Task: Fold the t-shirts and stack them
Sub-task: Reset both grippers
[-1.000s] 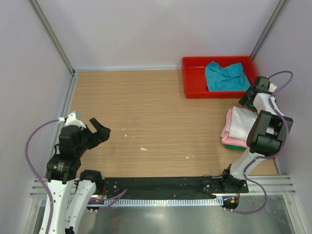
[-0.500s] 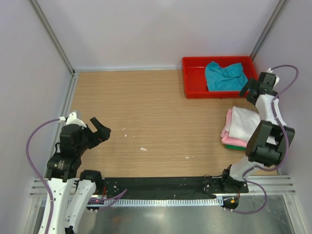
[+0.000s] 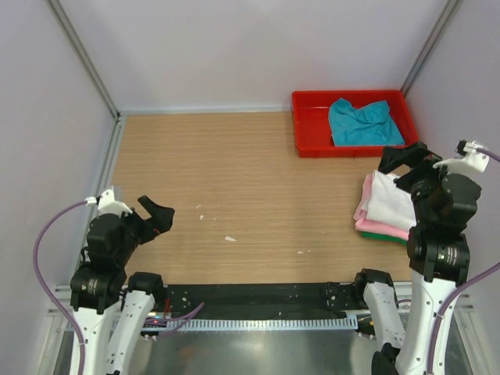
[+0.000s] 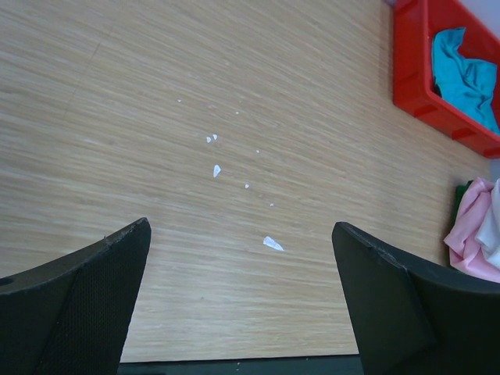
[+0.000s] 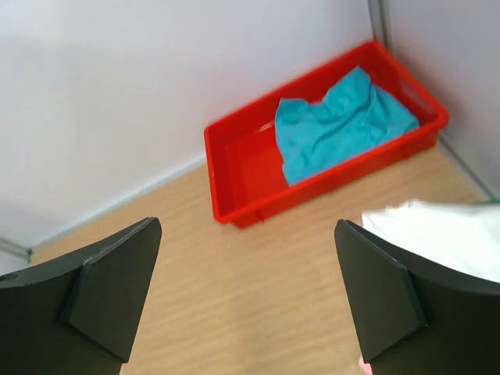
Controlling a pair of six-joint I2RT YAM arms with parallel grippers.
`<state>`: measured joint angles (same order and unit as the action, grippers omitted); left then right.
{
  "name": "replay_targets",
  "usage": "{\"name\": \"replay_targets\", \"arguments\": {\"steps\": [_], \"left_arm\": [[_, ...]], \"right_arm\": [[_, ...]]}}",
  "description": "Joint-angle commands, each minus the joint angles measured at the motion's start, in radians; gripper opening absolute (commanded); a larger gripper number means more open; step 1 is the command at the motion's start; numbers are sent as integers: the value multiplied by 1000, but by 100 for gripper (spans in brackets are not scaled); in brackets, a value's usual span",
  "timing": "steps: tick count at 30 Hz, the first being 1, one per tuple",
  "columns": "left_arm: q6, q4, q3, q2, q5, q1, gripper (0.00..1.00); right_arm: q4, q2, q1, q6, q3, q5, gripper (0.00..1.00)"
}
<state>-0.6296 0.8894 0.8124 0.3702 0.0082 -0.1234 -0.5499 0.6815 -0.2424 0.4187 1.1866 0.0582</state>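
Observation:
A crumpled teal t-shirt (image 3: 361,122) (image 5: 336,125) (image 4: 467,74) lies in the red tray (image 3: 309,129) at the back right. Three folded t-shirts are stacked by the right edge: white (image 3: 391,197) (image 5: 441,234) on top, pink (image 3: 364,205) (image 4: 471,234) under it, green (image 3: 375,231) at the bottom. Above and just behind that stack hangs my right gripper (image 3: 406,164) (image 5: 246,301), open and empty. My left gripper (image 3: 158,215) (image 4: 238,301) is open too, empty, over bare table at the near left.
Small white scraps (image 3: 230,238) (image 4: 273,244) dot the wooden table (image 3: 234,180) near the middle. Grey walls close in the back and both sides. A black rail (image 3: 258,295) runs along the near edge.
The right arm swung back from near the tray toward me and rose; its gripper now hangs over the folded stack. The left arm drew back slightly. Both stayed open.

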Motion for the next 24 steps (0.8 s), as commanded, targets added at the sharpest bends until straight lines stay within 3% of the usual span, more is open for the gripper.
{"name": "replay_targets", "arguments": {"steps": [1,5,13,24], "left_arm": [[-13,-37,-5,-48,-2,-2,100],[-16,-40,-7,-68,-31,-33,100],[-16,-40,-10,-59,-36,-85,100],[-19,-40,-10,-53,-42,-111,100]], "right_arm": [[-209,-71,54,45,-51,-41,100],[-283,-198,74,38,-126,11,100],[-430,-477,74,32,-192,-87,100],[-478,-547,74,100,-274,-124,100]]}}
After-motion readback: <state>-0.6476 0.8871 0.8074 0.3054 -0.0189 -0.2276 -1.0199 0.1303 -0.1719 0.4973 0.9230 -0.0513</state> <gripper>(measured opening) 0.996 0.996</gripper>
